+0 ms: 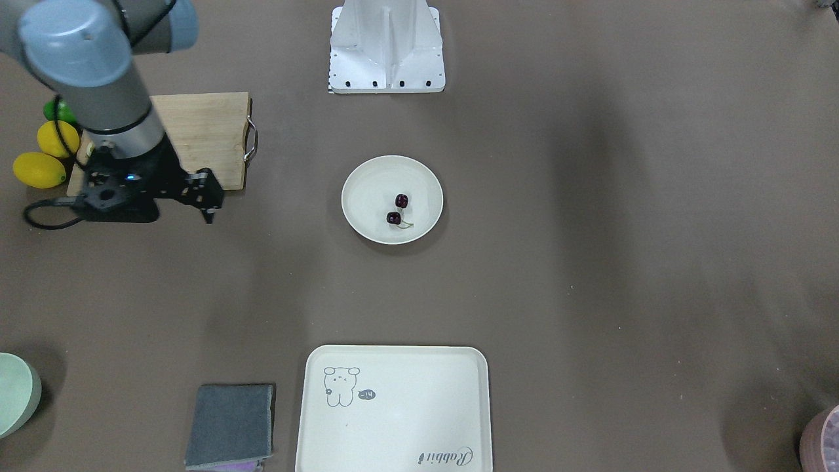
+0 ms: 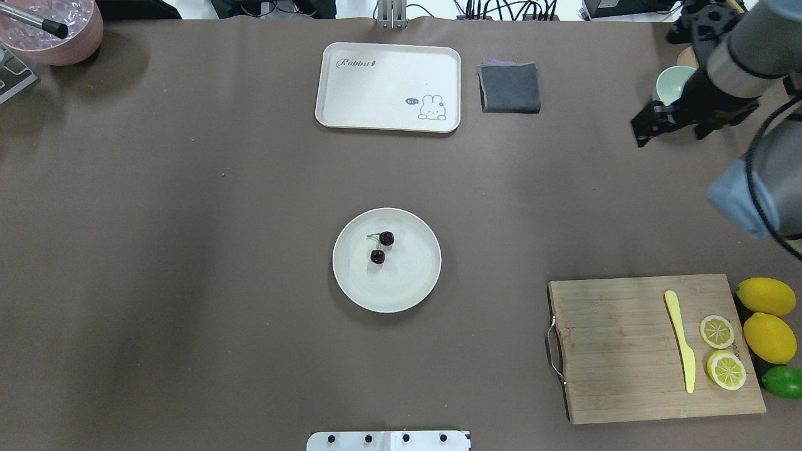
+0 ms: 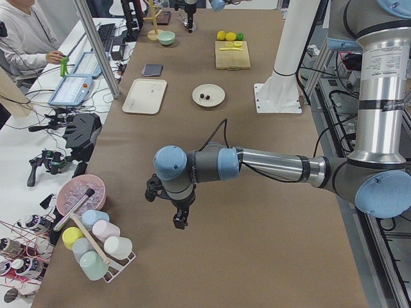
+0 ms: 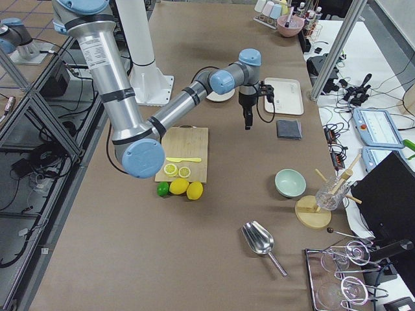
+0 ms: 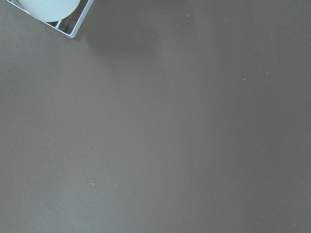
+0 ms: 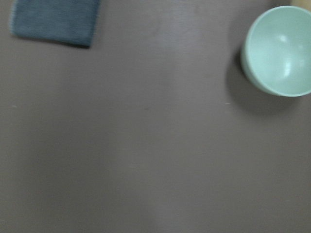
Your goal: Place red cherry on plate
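The red cherry (image 1: 398, 210), a pair of dark glossy fruits on thin stems, lies inside the round cream plate (image 1: 359, 196), a little off its centre; the overhead view shows the cherry (image 2: 381, 247) on the plate (image 2: 404, 285) too. My right gripper (image 1: 210, 215) hangs above bare table well away from the plate, toward the robot's right, its fingers wide open and holding nothing; overhead the right gripper (image 2: 639, 135) is near the mint bowl. My left gripper (image 3: 179, 222) shows only in the exterior left view, low over the table near the cup rack, so I cannot tell its state.
A wooden cutting board (image 2: 614, 351) holds a yellow knife (image 2: 680, 341) and lemon halves, with whole lemons (image 2: 765, 297) and a lime beside it. The bear tray (image 2: 388, 69), a grey cloth (image 2: 509, 88), the mint bowl (image 2: 670, 81) and a pink bowl (image 2: 56, 34) line the far side.
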Action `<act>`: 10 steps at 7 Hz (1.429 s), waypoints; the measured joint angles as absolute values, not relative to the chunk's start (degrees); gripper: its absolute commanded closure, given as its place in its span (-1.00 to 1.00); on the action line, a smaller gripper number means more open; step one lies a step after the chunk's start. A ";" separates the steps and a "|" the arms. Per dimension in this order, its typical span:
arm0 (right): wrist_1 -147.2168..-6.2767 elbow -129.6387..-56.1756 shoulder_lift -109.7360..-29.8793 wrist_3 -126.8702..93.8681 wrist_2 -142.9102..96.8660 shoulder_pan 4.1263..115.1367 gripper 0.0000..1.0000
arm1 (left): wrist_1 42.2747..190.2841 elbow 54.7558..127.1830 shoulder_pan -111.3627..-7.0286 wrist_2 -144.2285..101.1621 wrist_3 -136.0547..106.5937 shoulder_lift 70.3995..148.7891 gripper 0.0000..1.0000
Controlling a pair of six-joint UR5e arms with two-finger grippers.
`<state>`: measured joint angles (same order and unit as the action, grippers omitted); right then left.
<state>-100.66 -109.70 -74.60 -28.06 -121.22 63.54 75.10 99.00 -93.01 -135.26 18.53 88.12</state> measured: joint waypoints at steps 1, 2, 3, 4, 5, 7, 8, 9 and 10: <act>-101.87 -109.66 -79.44 -16.40 -123.12 70.26 -1.00 | 75.02 98.97 -93.04 -135.18 18.66 87.88 -0.96; -104.00 -109.48 -83.54 -6.30 -124.52 76.53 -1.00 | 75.03 98.92 -93.07 -135.10 18.70 87.59 -0.96; -105.65 -108.70 -87.60 2.80 -125.22 82.73 -1.00 | 75.07 98.86 -93.08 -135.04 18.74 87.44 -0.96; -106.26 -107.08 -91.28 9.72 -125.39 88.25 -1.00 | 75.11 98.82 -93.07 -135.01 18.78 87.42 -0.96; -106.40 -105.52 -94.84 13.26 -125.35 92.44 -1.00 | 75.13 98.80 -93.07 -135.01 18.78 87.43 -0.96; -104.48 -103.36 -99.30 14.59 -125.39 95.63 -1.00 | 75.14 98.83 -93.03 -135.02 18.77 87.44 -0.96; -102.46 -102.22 -99.82 14.60 -125.46 95.94 -1.00 | 75.17 98.90 -93.00 -135.04 18.76 87.45 -0.96; -100.56 -101.06 -99.97 14.58 -125.56 96.02 -1.00 | 75.19 98.97 -93.00 -135.04 18.79 87.45 -0.96; -98.97 -100.09 -99.94 14.55 -125.56 96.04 -1.00 | 75.18 99.01 -92.99 -135.07 18.80 87.45 -0.96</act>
<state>-98.97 -100.09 -99.94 14.55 -125.56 96.04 75.18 99.01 -92.99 -135.07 18.80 87.45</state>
